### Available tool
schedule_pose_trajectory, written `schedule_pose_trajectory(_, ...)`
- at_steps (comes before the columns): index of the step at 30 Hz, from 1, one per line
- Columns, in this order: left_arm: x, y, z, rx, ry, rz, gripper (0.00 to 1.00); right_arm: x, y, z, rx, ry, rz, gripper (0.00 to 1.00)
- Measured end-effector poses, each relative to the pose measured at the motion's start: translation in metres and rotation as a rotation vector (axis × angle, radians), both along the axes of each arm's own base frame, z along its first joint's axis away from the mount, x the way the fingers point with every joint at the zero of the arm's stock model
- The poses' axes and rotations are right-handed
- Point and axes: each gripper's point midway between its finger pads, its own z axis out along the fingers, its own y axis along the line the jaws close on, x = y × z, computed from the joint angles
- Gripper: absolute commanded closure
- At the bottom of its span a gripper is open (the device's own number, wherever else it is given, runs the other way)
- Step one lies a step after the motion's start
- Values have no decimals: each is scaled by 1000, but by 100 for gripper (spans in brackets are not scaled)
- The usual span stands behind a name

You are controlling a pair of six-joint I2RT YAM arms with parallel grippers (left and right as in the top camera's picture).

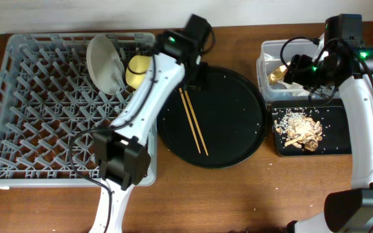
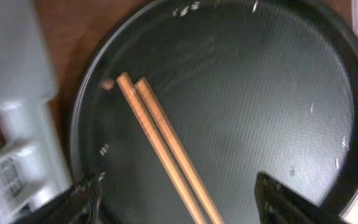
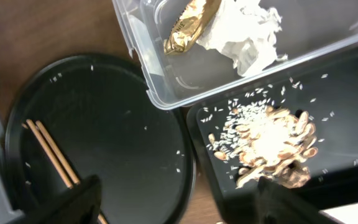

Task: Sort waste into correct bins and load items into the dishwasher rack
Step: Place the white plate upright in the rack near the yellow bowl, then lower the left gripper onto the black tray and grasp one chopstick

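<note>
The wooden chopsticks [image 1: 193, 121] lie side by side on the round black tray [image 1: 238, 139]; they also show in the left wrist view [image 2: 166, 146] and the right wrist view [image 3: 50, 152]. My left gripper [image 2: 179, 199] is open, one finger on each side of the chopsticks, well above them. The grey-green plate [image 1: 103, 63] and yellow bowl [image 1: 138, 70] stand in the grey rack [image 1: 37, 116]. Crumpled paper with the gold wrapper [image 3: 229, 28] lies in the clear tub [image 1: 269, 50]. Food scraps [image 3: 272, 140] lie in the rectangular black tray [image 1: 339, 139]. My right gripper [image 3: 179, 202] is open and empty above the trays.
Rice grains are scattered on the round tray and on the rectangular tray. Bare wooden table [image 1: 238, 200] runs along the front. The pink and light-blue cups are out of view.
</note>
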Motion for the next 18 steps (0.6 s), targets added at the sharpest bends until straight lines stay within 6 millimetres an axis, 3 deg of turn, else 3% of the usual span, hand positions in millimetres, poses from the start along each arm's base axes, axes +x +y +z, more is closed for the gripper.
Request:
schedule_pose_trajectory(1,-3,-9,-19,5,9,14,28,-1,0,-1,-3,6,2,1)
schedule_pose_trajectory(4,-14,-21,-58,11,44,72,28,-5,0,-2,-3,22,7,1)
schedule_pose_trajectory(7,-21,-19,-88,12,75,131,35,-6,0,-3,-2,27,6,2)
schedule_pose_trajectory(12,-17,-21,-116,-17,56,181,39,-6,0,-3,-2,26,7,2)
schedule_pose_trajectory(18,-20,-19,-127,-20,66,210,43,-6,0,-3,-2,26,6,1)
